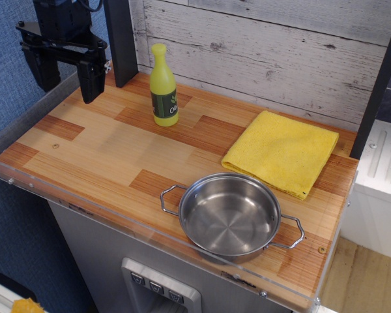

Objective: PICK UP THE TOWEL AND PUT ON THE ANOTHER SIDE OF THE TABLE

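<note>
The yellow towel [281,151] lies folded flat at the back right of the wooden table [104,153], just behind the steel pan. My gripper [66,81] hangs above the table's back left corner, far from the towel. Its two black fingers [91,79] stand apart and hold nothing.
A steel pan [230,215] with two wire handles sits at the front right. A yellow-green bottle [163,87] stands upright at the back middle. A clear acrylic rim [150,231] runs along the table's edges. A black post [120,40] rises behind the gripper.
</note>
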You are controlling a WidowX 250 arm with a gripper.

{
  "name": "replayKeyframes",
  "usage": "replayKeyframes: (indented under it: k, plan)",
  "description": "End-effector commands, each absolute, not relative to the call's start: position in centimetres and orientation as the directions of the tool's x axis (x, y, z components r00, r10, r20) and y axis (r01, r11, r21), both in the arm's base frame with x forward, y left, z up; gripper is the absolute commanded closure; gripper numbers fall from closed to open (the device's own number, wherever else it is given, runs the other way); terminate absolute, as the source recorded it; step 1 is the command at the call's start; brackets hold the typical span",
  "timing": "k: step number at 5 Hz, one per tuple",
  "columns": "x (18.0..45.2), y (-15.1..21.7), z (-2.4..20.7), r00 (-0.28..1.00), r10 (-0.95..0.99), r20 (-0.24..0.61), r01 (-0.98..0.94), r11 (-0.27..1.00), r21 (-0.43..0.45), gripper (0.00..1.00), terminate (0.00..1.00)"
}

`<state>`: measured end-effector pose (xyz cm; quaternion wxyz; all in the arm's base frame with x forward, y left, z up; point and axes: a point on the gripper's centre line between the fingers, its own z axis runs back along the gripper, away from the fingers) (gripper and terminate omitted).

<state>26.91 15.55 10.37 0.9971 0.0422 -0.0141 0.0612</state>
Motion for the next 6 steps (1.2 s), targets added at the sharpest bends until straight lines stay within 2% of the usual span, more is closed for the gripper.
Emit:
replayKeyframes:
  k: [1,4,6]
  plan:
    - [26.9,15.6,10.4,0.992,0.121,0.033,-0.123,0.989,0.082,0.0,0.0]
    - [28.6,5.5,10.1,0.997,0.061,0.048,-0.06,0.998,-0.019,0.0,0.0]
    - [31.9,-0.6,9.1,0.997,0.04,0.065,-0.035,0.997,-0.069,0.0,0.0]
